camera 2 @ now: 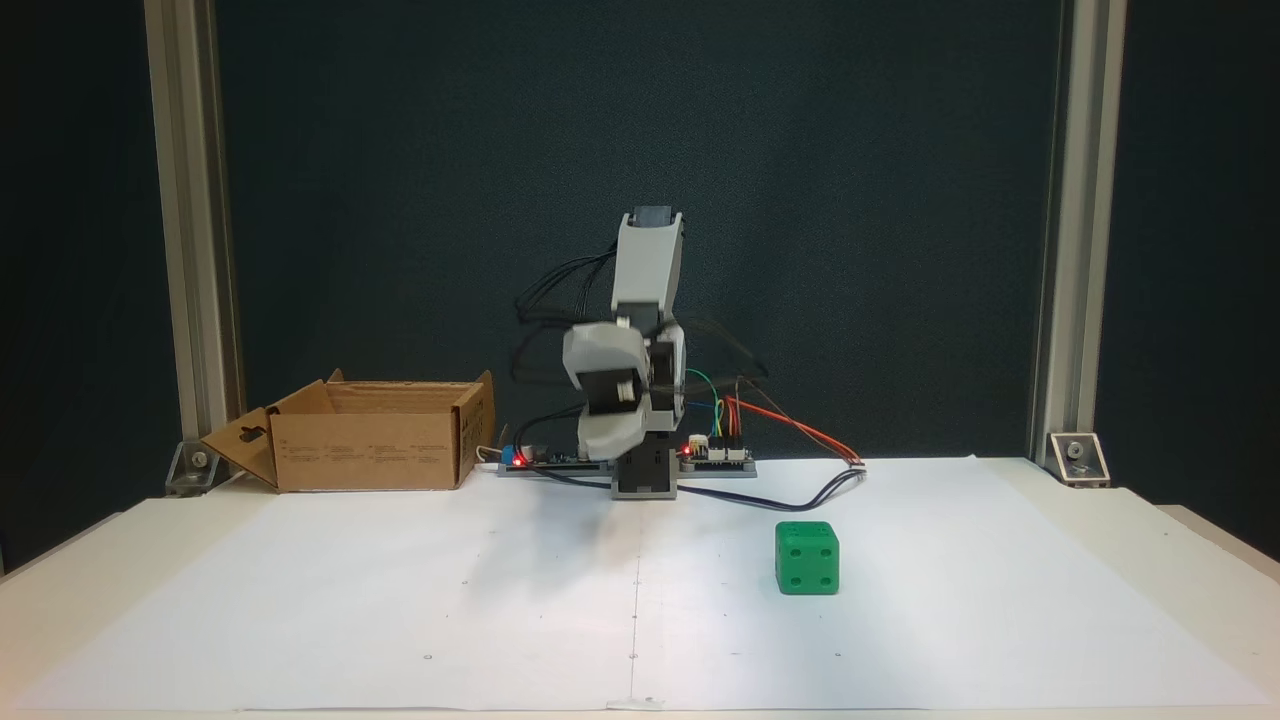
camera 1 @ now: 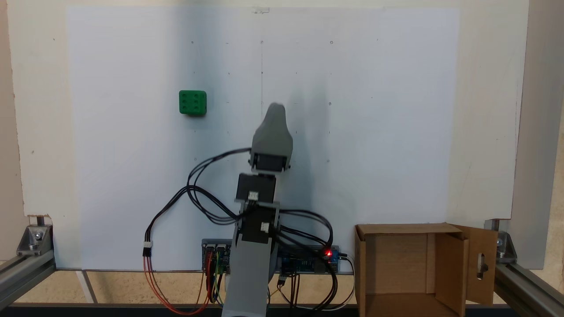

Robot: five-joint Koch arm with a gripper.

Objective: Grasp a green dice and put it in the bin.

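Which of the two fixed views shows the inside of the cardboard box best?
A fixed view from above, with the box at lower right: its opening faces the camera, so the brown inner walls and floor show, and nothing lies inside. The other fixed view shows the box from the side: outer walls, flaps, not the interior.

Green dice (camera 1: 193,102) (camera 2: 807,557) flat on the white sheet, well apart from the fingers. Bin (camera 1: 412,269) (camera 2: 372,437): brown cardboard, open, flaps out, also well clear of them.

A white paper sheet (camera 1: 387,132) covers the table, with aluminium frame posts (camera 2: 190,250) at the corners.
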